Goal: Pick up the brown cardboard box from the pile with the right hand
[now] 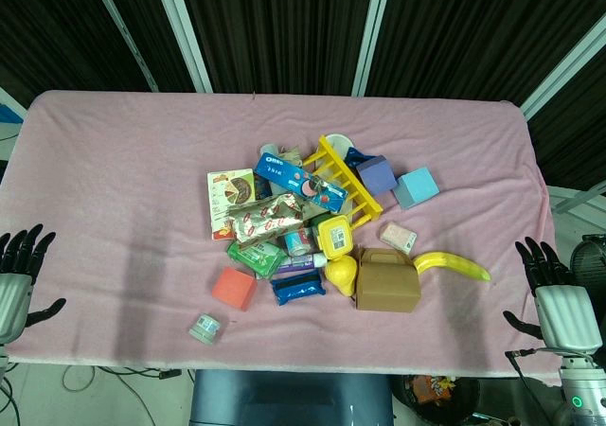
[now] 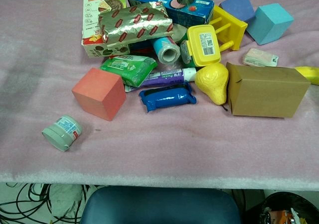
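Left hand [image 1: 17,279] idle at table edge, fingers spread, empty. Brown cardboard box [image 1: 387,281] sits on pile's right-front edge, touching yellow pear [image 1: 341,274]. Right hand [image 1: 559,298] well apart, fingers wide, empty. Step: pre-reach; next needs approach to the box.

A pink cloth [image 1: 123,189] covers the table; behind its far edge hangs a dark pleated curtain [image 1: 284,28] crossed by slanted white bars [image 1: 180,28]; below the near edge, toward the left-hand side, black cables [image 2: 30,204] lie on a pale floor; a blue-grey seat [image 2: 159,206] sits centrally.
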